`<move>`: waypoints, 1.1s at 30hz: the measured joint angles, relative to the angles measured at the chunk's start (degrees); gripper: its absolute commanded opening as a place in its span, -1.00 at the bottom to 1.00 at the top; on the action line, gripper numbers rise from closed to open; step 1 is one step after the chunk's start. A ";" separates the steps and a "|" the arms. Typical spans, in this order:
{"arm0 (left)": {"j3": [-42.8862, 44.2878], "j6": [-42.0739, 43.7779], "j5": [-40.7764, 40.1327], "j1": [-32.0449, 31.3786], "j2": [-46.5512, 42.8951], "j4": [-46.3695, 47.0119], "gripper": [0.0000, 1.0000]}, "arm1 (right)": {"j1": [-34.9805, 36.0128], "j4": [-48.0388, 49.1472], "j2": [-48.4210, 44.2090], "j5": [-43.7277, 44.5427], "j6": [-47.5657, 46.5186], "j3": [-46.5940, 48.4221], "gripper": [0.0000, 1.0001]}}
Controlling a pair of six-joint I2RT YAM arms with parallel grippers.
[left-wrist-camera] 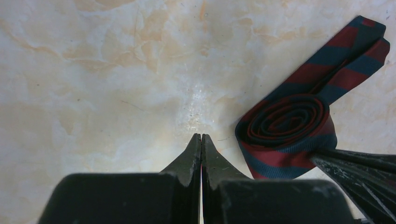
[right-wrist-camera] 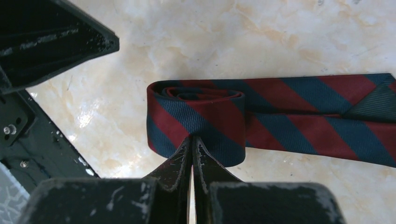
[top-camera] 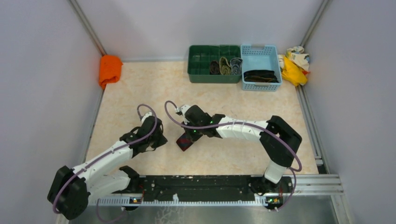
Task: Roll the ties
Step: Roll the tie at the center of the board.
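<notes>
surface: cream marbled bench (top-camera: 140,93), grey walls on three sides.
tie in work: dark red tie with navy stripes (right-wrist-camera: 201,116), near the bench's middle; one end wound into a flattened coil, the tail lying straight out from it.
right end effector (right-wrist-camera: 192,142): fingers closed together, tips touching the coil's outer wrap; cannot tell whether any cloth is pinched.
left end effector (left-wrist-camera: 201,140): fingers closed together, holding nothing, over bare bench just beside the coil.
green divided tray (top-camera: 203,77): far edge; rolled brown tie (top-camera: 214,67), olive tie (top-camera: 225,66) and grey-blue tie (top-camera: 236,65) side by side inside.
blue basket (top-camera: 261,86): against the tray's right side; black tie (top-camera: 259,75) inside.
orange cloth (top-camera: 110,70): far left corner.
yellow-and-cream rags (top-camera: 295,65): far right corner.
</notes>
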 measured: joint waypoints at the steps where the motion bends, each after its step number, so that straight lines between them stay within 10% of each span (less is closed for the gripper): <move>1: -0.11 0.00 0.42 -0.22 0.24 0.35 -1.00 | -0.24 0.00 0.04 0.37 0.00 0.00 -1.00; 33: 4.85 5.22 10.47 -2.47 19.15 23.08 -1.00 | -7.26 1.55 4.17 3.82 0.57 1.03 -1.00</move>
